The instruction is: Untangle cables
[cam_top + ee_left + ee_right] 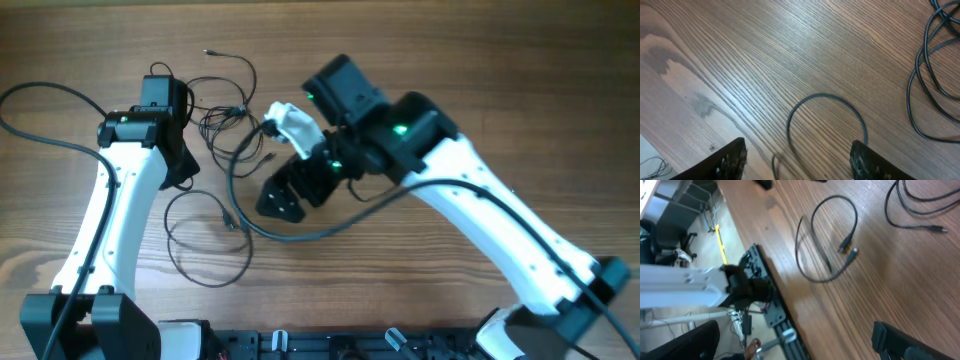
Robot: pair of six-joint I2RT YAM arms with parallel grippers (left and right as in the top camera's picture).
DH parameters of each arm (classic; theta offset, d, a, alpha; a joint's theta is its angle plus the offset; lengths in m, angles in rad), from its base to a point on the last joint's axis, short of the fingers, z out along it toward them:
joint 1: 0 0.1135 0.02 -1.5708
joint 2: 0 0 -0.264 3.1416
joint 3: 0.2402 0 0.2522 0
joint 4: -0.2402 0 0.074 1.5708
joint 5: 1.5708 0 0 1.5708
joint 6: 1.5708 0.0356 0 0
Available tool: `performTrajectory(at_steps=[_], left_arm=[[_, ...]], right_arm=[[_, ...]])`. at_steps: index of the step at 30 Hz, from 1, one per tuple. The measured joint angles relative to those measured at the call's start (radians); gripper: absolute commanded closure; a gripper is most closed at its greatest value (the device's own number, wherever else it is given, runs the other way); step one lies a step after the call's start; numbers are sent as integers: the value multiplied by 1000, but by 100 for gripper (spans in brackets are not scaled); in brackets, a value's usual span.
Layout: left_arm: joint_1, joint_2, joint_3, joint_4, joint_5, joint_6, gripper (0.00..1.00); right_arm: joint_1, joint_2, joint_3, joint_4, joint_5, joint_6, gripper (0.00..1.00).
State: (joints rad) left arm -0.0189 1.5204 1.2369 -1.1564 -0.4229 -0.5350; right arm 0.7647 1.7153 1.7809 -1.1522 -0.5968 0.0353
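Left gripper [800,157]: fingers spread, nothing between them. Right gripper [792,332]: fingers also spread and empty, held high over the table [480,80].

Cables: the main tangle [225,112] lies between my 2 grippers in the overhead view. From the left gripper it sits ahead and off to the right. 1 cord arc [826,95] curves directly ahead of the left fingers, flat on the wood, with its legs running back into the gap between them. From the right gripper a separate loop [821,248] with 2 plug ends lies ahead and well apart, long axis pointing away from the fingers.

Judgement: the left gripper is nearer to a cord. The arc's legs cross its closing line, so a straight descent should catch 1. No wrist turn looks needed.
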Motion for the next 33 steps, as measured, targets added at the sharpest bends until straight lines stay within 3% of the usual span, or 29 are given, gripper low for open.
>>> performTrajectory(at_steps=[6,15,20,28,33], left_arm=[[11,0,0,115,18,-10,25],[207,0,69,208,377,-1,37],[346,-10,167,187,457,0,37],[536,-188,195,162,486,2,34],[566,-352,201,157,502,2,33]], right_arm=[[16,102,-3,64,55,-61,0],[18,206,-5,66,82,-268,0],[29,246,-5,112,82,-299,0],[98,377,-6,177,82,-304,0],[146,441,-6,227,82,-303,0]])
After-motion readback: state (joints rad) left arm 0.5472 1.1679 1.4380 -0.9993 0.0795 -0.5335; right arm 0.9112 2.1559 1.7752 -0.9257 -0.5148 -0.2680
